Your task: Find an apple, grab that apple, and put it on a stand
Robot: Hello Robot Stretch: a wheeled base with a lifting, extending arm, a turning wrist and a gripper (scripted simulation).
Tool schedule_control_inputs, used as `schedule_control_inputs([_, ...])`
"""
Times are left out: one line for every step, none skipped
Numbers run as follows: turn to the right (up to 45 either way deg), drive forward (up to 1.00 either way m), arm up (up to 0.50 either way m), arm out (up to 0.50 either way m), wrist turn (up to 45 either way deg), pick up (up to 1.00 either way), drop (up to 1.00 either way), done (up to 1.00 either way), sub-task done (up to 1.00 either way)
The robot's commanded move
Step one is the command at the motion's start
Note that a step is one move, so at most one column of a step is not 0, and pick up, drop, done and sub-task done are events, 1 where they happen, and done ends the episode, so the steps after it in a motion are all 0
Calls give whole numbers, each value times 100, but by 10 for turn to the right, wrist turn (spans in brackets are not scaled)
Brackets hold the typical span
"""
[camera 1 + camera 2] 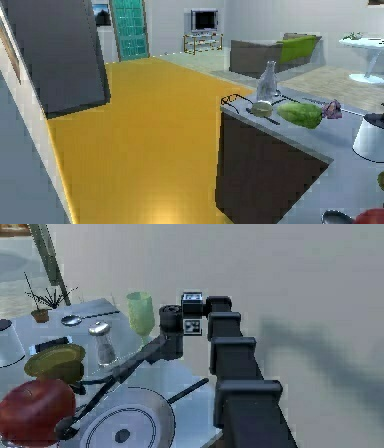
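A red apple (pixel 36 410) lies on the grey counter (pixel 188 374) at the arm side view's bottom left. The dark arm (pixel 235 364) rises from the bottom edge to two white marker squares (pixel 190 310). Left of them, the gripper (pixel 76 408) slants down toward the apple, its thin fingers (pixel 110 376) ending right by it. I cannot tell whether it holds anything. A red patch (pixel 371 216) at the forward view's bottom right may be the same apple. Far across the room, a low stand (pixel 203 41) carries a television (pixel 204 19).
On the counter lie a round plate (pixel 126 429), a shaker (pixel 101 343), a pale green cup (pixel 140 312), an olive dish (pixel 55 362), a white pot (pixel 370 136), lettuce (pixel 300 114) and a bottle (pixel 267 82). Yellow floor (pixel 140 130) runs toward a teal door (pixel 128 28); a sofa (pixel 270 52) stands beyond the counter.
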Motion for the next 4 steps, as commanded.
schedule_control_inputs([0,0,0,0,-210,0,0,0,0])
schedule_control_inputs([0,0,0,-22,0,0,0,0,0])
schedule_control_inputs([-240,0,0,0,0,0,0,0,0])
schedule_control_inputs([0,50,0,0,0,0,0,0,0])
